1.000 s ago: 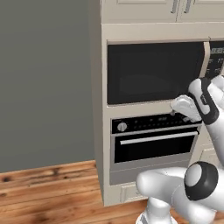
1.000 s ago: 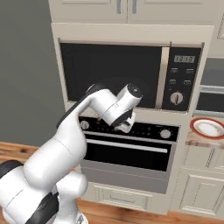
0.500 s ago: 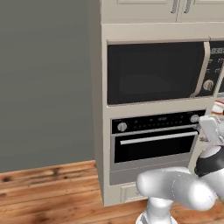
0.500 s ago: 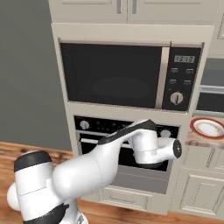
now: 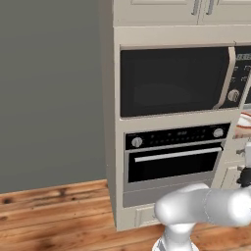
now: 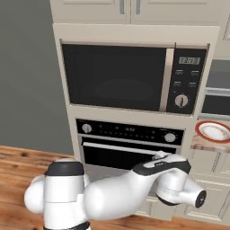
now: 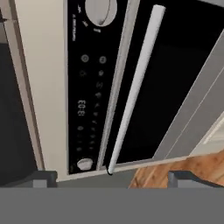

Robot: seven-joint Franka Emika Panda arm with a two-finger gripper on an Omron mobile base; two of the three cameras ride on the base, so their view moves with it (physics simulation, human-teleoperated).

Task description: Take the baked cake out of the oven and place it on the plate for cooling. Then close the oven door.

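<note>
Bare wood floor (image 5: 49,215) lies open at lower left, before the grey wall. The oven (image 6: 130,148) sits mid-frame, its door (image 5: 171,164) shut, so no cake can be seen. The arm reaches low and rightward. The hand (image 7: 109,177), fingers apart, faces the handle (image 7: 133,87). The plate (image 6: 214,131) is cut off at right.

shut oven door (image 5: 171,164) blocks interior, handle (image 7: 133,87) unobstructed

Both base views look forward from behind the arm, one from each side, and share the oven (image 5: 174,157) front and the microwave (image 6: 130,76) above it. The hand view sits close before the oven door (image 7: 162,87), rolled sideways, its handle (image 7: 135,87) running just ahead of the fingertips.
</note>
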